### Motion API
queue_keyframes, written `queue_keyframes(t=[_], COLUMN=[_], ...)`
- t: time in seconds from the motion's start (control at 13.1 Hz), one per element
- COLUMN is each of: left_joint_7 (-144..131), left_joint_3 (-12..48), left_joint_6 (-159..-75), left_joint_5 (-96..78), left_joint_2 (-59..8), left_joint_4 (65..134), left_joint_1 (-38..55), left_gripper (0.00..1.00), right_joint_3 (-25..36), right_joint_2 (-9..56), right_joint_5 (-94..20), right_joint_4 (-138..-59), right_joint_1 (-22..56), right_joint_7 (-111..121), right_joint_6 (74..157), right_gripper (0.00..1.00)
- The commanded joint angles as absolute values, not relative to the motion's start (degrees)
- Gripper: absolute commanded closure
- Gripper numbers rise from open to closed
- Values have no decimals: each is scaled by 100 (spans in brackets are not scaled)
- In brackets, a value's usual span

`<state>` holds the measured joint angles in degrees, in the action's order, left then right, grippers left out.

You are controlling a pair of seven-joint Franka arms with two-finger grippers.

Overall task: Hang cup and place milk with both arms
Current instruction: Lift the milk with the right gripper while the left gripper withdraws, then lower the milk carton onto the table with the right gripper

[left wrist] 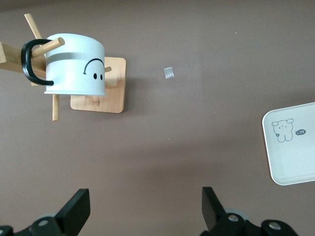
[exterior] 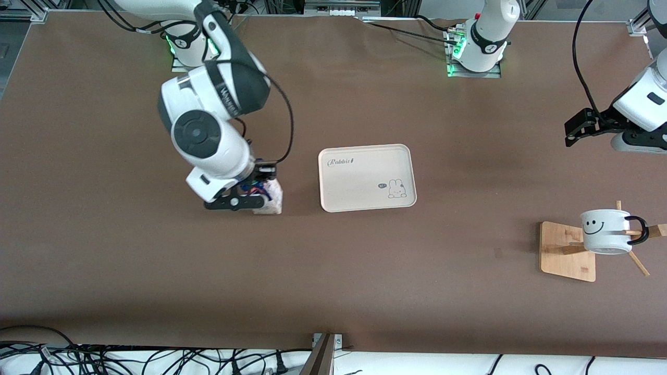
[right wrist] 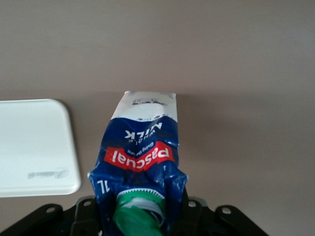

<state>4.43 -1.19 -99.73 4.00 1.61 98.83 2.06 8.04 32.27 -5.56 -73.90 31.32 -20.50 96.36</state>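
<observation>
The milk carton (exterior: 272,201) is in the air above the table, beside the tray toward the right arm's end. My right gripper (exterior: 250,187) holds its dark blue top. In the right wrist view the carton (right wrist: 140,142) fills the space between my right gripper's (right wrist: 139,209) jaws, green cap nearest the camera. The white smiley cup (exterior: 604,232) hangs by its black handle on a peg of the wooden rack (exterior: 565,250). My left gripper (exterior: 571,133) is open and empty, in the air away from the rack. The left wrist view shows the cup (left wrist: 76,66) and my left gripper (left wrist: 145,209).
A pale tray (exterior: 367,178) with a rabbit drawing lies at the table's middle, empty; it also shows in the left wrist view (left wrist: 295,162) and the right wrist view (right wrist: 34,147). A small scrap (left wrist: 169,73) lies on the brown table near the rack.
</observation>
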Motion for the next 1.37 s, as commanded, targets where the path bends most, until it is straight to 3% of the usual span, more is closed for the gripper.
queue_keyframes(t=[0.0, 0.15, 0.69, 1.3], left_joint_7=[369, 369, 387, 387], left_joint_3=[-105, -105, -105, -105], left_joint_6=[-9976, -9976, -9984, -9984], left_joint_5=[343, 343, 351, 360], left_joint_2=[255, 255, 237, 229], left_joint_4=[9967, 9958, 9932, 9923], left_joint_1=[246, 246, 237, 246], left_gripper=[0, 0, 0, 0], right_joint_3=[1299, 1704, 1723, 1705], right_joint_2=[2971, 2979, 2760, 2865], right_joint_5=[-642, -642, -800, -861], right_joint_4=[-8102, -8383, -9183, -8991], right_joint_1=[3103, 2989, 2119, 1960], right_joint_7=[-1103, -661, 738, 879], right_joint_6=[9694, 9790, 9888, 10168], right_gripper=[45, 45, 44, 25])
